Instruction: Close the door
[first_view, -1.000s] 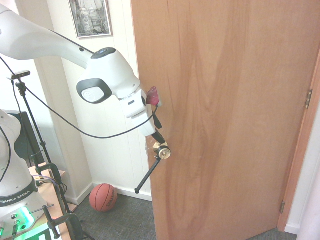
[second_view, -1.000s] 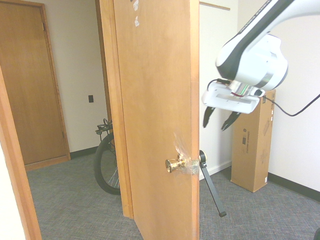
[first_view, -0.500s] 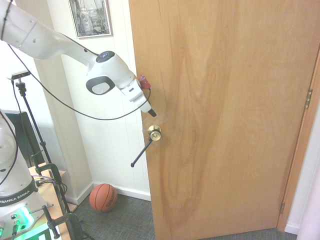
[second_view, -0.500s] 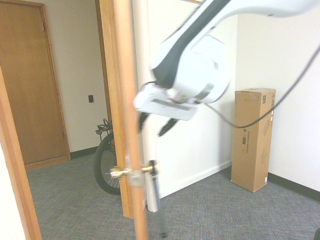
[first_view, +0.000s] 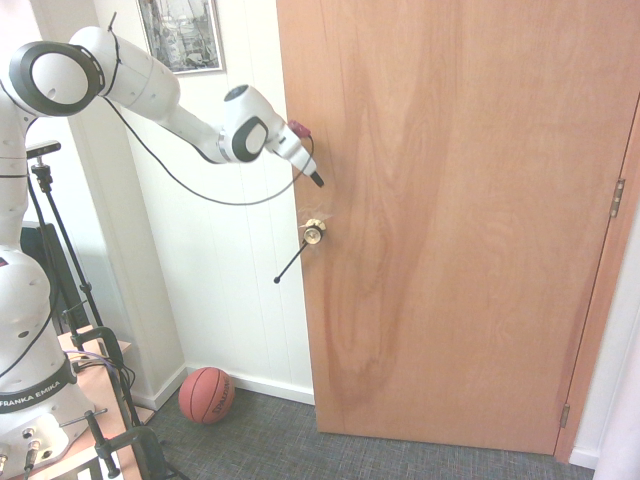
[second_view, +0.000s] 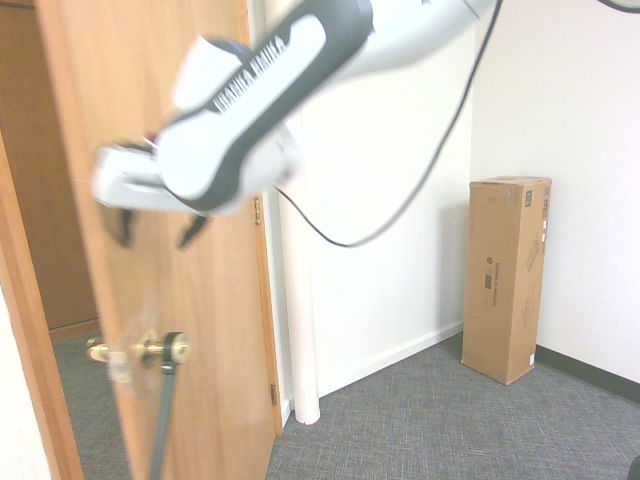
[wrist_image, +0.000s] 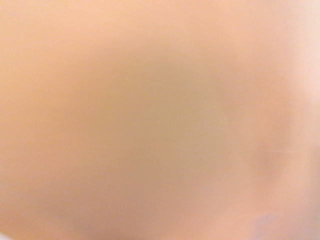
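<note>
Pincer (second_view: 155, 235) tips are apart, with nothing between them, and they point down, close to the door (first_view: 450, 230) and above its round brass knob (first_view: 314, 232). I can't tell if the pincer touches the door.

The door is tall and stands straight up, so its long way runs up and down. It is partly open. Its hinges (first_view: 617, 198) are on the right side in the first outside view, and its knob side reaches toward the robot arm (first_view: 150, 90). A thin black rod (first_view: 291, 262) hangs from the knob and slants down, away from the hinges in that view.

The door has swung since the earlier pictures. In the second outside view, we saw one flat side of it first, then just its thin edge. Now we see the other flat side, with the hinges. The knob has moved left there, and it looks higher in the first outside view. The arm has moved along with the door. The orange ball (first_view: 207, 395) is on the floor (second_view: 400, 430) in the same spot, and the tall brown box (second_view: 505, 280) has not moved.
</note>
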